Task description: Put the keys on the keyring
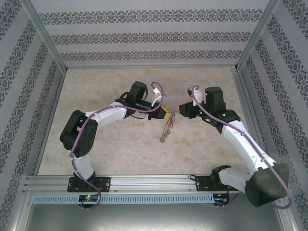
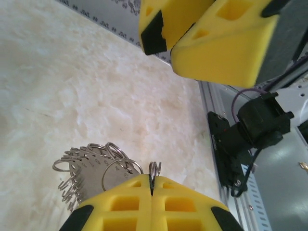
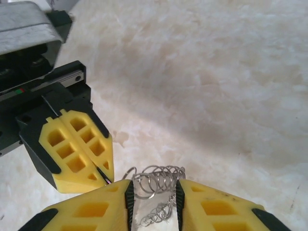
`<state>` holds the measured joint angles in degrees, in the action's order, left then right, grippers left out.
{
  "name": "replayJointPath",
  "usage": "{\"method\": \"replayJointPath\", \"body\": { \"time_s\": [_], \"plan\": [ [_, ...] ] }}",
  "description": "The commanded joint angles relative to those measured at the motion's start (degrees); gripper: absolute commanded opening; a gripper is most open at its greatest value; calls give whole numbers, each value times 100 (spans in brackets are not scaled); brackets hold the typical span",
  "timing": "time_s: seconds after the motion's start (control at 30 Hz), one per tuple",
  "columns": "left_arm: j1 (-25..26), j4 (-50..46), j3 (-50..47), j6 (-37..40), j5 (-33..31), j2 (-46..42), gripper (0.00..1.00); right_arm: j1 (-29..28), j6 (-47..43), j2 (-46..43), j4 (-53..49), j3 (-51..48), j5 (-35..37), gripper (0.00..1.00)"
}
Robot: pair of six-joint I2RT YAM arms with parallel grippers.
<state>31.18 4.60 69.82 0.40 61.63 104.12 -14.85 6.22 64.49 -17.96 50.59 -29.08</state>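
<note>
Left gripper point(image 1: 169, 115): jaws together, clamped on one wire loop at the rim of the keyring point(image 1: 166, 131). Keyring: grey metal plate fringed with small wire loops, hanging from the left fingertips point(image 2: 120, 204), over the middle of the table point(image 1: 120, 154), well apart from all four edges. Right gripper point(image 1: 181, 109): just beside the left, jaws apart, keyring loops seen in the gap. Contact between keyring and right fingers point(image 3: 211, 207): cannot tell.

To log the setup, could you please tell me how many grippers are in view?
2. The left gripper is at mid-table, shut on the keyring. The right gripper faces it from the right, jaws apart. None seems hidden.
</note>
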Motion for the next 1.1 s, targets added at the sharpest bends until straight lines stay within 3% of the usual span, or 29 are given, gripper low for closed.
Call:
{"method": "replayJointPath", "body": {
  "time_s": [0.0,0.37,0.57,0.77,0.87,1.07],
  "plan": [
    [47,915,-140,-331,-116,-283,0,39,699,-117,803,-440,-556,32],
    [52,1092,-199,-453,-132,-445,0,12,1756,-135,2492,-1537,-1254,37],
    [56,1129,-194,-512,-125,-454,0,-163,1778,67,2786,-1657,-1255,44],
    [48,1181,-201,-559,-116,-462,0,-297,1720,208,2912,-1760,-1164,44],
    [50,1201,-211,-578,-129,-480,0,-316,1720,304,2993,-1827,-1152,36],
    [53,1279,-240,-607,-175,-506,0,-317,1741,354,3057,-1932,-1159,6]
  ]
}}
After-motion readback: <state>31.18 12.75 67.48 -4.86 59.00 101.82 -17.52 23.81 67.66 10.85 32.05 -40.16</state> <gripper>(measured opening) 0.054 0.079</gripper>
